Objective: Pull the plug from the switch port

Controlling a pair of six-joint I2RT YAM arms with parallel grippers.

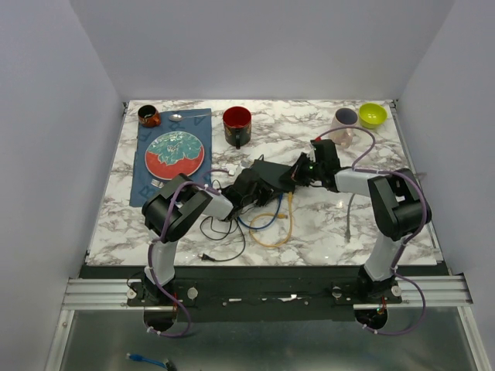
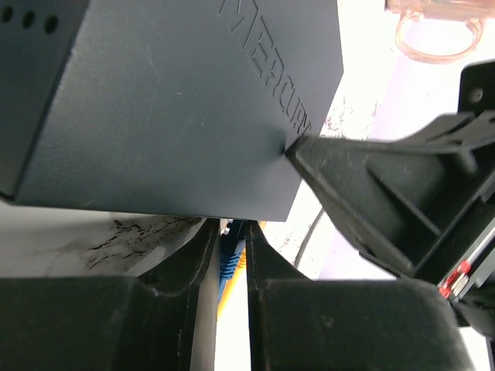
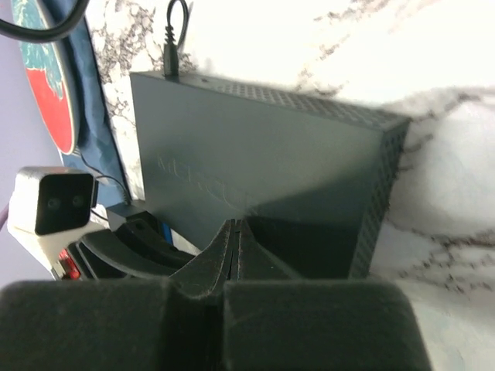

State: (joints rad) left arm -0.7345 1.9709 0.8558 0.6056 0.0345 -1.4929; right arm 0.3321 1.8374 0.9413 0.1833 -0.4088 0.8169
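Right gripper (image 3: pixel 236 246) pinched together, tips against switch (image 3: pixel 255 154). Left gripper (image 2: pixel 230 255) narrow around blue plug (image 2: pixel 227 267); cannot tell if clamped. Pull straight back toward its wrist.

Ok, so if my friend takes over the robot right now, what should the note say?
Left gripper: closed narrowly on the blue cable plug at the edge of the dark grey metal switch box.
Right gripper: shut, empty, tips pressed against the switch box, apparently to steady it.
Done: plug grasped, box braced.
Left: pull the plug out. Whether it has left the port is hidden.
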